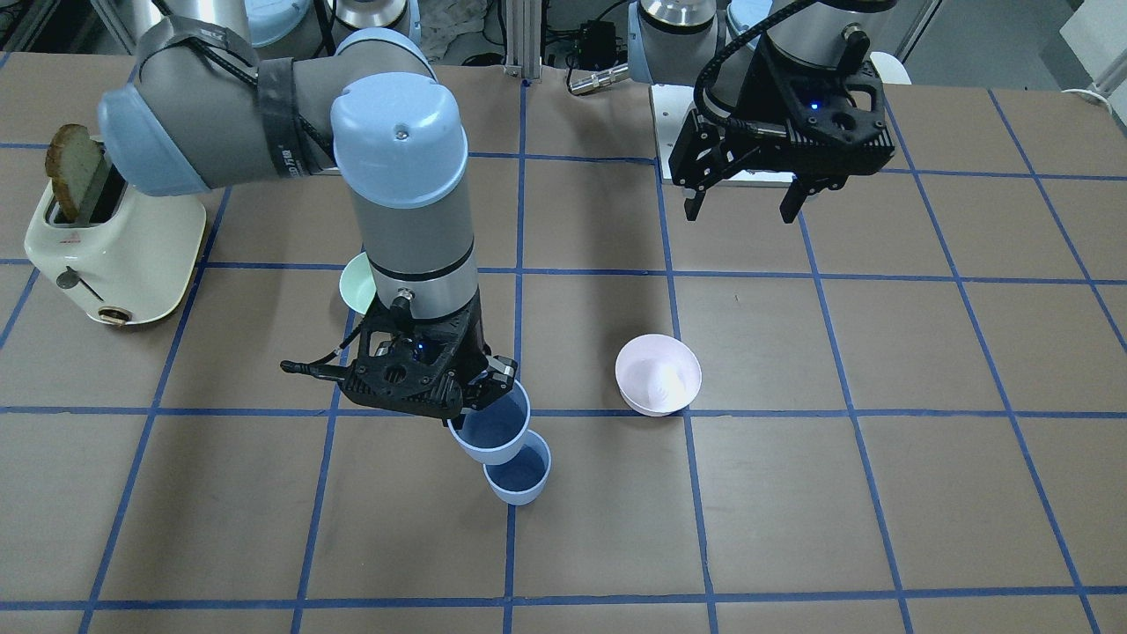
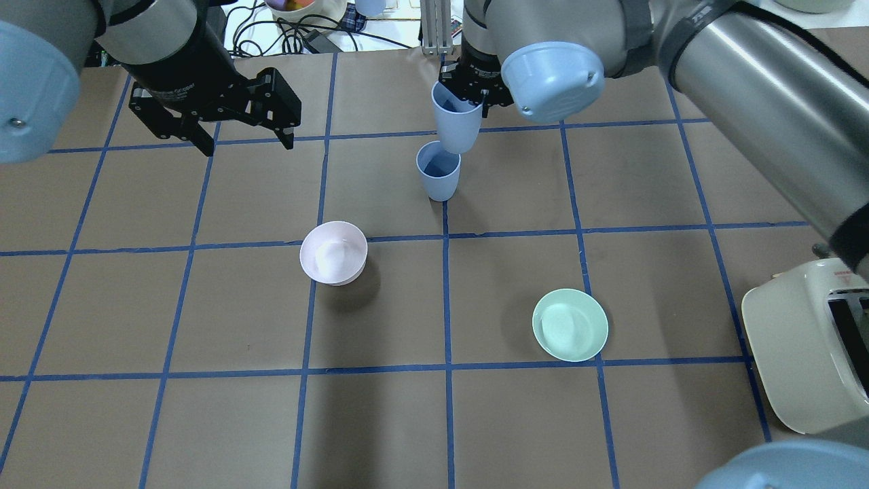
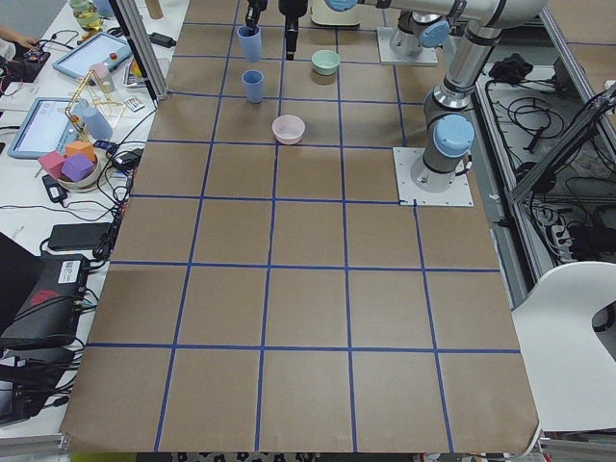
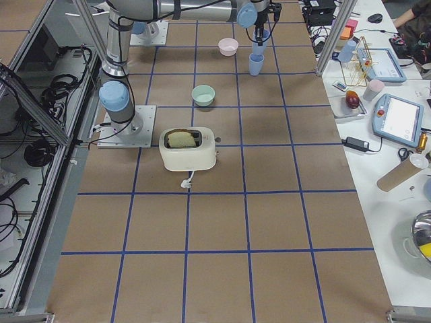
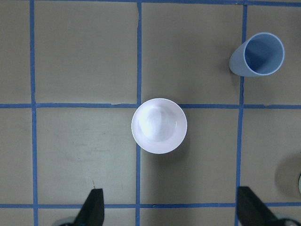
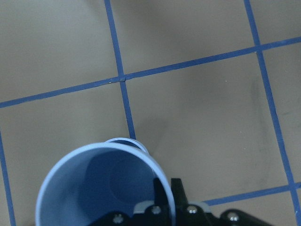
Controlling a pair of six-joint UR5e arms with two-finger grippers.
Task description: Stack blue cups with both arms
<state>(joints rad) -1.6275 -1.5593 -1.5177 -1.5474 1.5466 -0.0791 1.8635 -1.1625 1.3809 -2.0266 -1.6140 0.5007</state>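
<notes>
While the left end effector (image 2: 248, 142) hovers open and empty above the surface (image 2: 204, 305), one blue cup (image 2: 438, 173) stands upright farther right. The right end effector (image 2: 475, 92) grips the second blue cup (image 2: 456, 129) by its rim, raised above the first.

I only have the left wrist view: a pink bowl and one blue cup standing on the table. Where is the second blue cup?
Observer: The right gripper holds the second blue cup by its rim, upright, in the air.
Operator: Is it inside the standing one yet?
Observer: No. Both side views show it above the standing cup, with a gap between them.
</notes>
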